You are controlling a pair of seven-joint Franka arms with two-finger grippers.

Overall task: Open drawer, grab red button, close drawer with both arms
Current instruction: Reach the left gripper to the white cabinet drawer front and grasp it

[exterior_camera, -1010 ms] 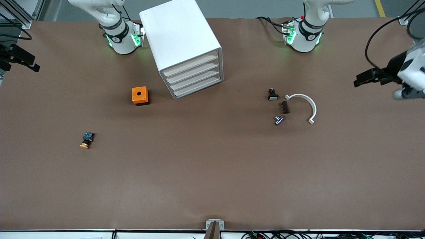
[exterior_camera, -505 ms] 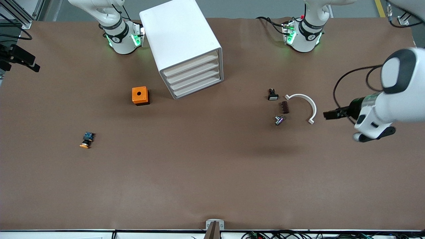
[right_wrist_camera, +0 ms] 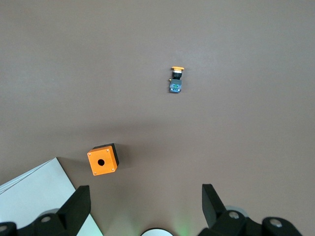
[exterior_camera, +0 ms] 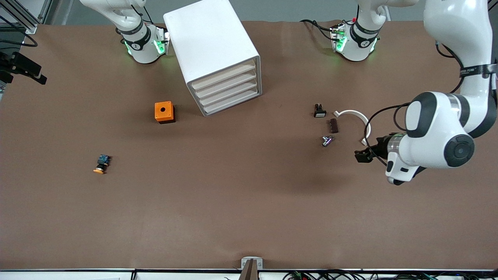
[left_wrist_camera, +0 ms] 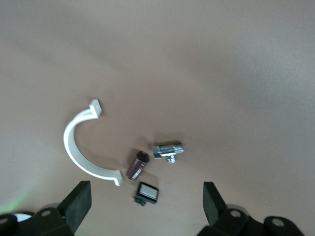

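Note:
The white cabinet (exterior_camera: pixel 212 46) stands near the right arm's base, its corner showing in the right wrist view as cabinet (right_wrist_camera: pixel 29 199). The uppermost drawer (exterior_camera: pixel 222 76) is shut flush, like the three under it. The button is in view on the table. My left gripper (exterior_camera: pixel 362 155) is open and empty in the air, over the table beside the end of a white curved bracket (exterior_camera: pixel 356 118). In its own wrist view the left gripper (left_wrist_camera: pixel 145 200) looks down on the small parts. My right gripper (right_wrist_camera: pixel 145 200) is open and empty, high above the right arm's base, waiting.
An orange cube with a hole (exterior_camera: pixel 164 112) sits beside the cabinet. An orange-capped button (exterior_camera: pixel 102 163) lies nearer the camera. By the bracket lie a black switch (exterior_camera: pixel 320 111), a brown piece (exterior_camera: pixel 333 125) and a metal fitting (exterior_camera: pixel 327 140).
The left arm has swung in from the table's edge at its own end, carrying its open gripper down toward the bracket and small parts. The right arm and drawers have not moved.

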